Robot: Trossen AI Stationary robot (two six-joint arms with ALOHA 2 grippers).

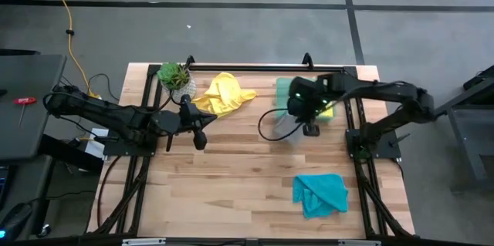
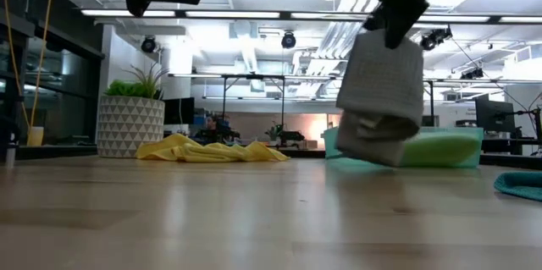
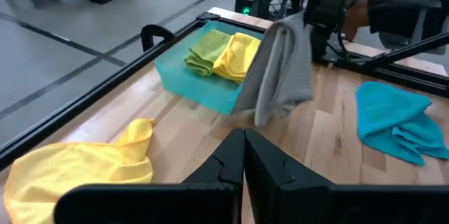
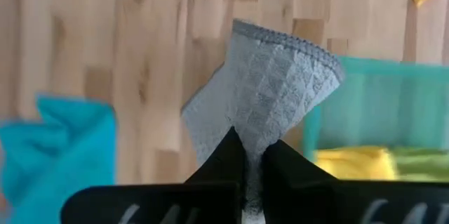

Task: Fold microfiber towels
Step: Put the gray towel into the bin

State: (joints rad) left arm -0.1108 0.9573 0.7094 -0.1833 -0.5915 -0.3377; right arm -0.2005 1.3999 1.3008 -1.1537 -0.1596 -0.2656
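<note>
Grey towel (image 4: 263,90) hangs pinched in the right tool (image 4: 254,155), lifted off the desk (image 1: 231,176) just beside the translucent green tray (image 3: 203,87) near the far right corner. Tray holds a folded lime towel (image 3: 203,50) and a folded yellow towel (image 3: 235,57). Left tool (image 3: 244,155) fully closed, holding nothing, hovering near the crumpled yellow towel (image 1: 222,94) by the potted plant (image 1: 174,75). Teal towel (image 1: 319,193) bunched near the front right edge.

Five towels show: one grey towel (image 3: 280,69), one teal towel (image 1: 319,193), one loose yellow towel (image 1: 223,93), plus one folded yellow towel (image 3: 235,57) and one lime towel (image 3: 203,50). There is one green tray (image 3: 200,87), one potted plant (image 1: 176,78) and two arms.
</note>
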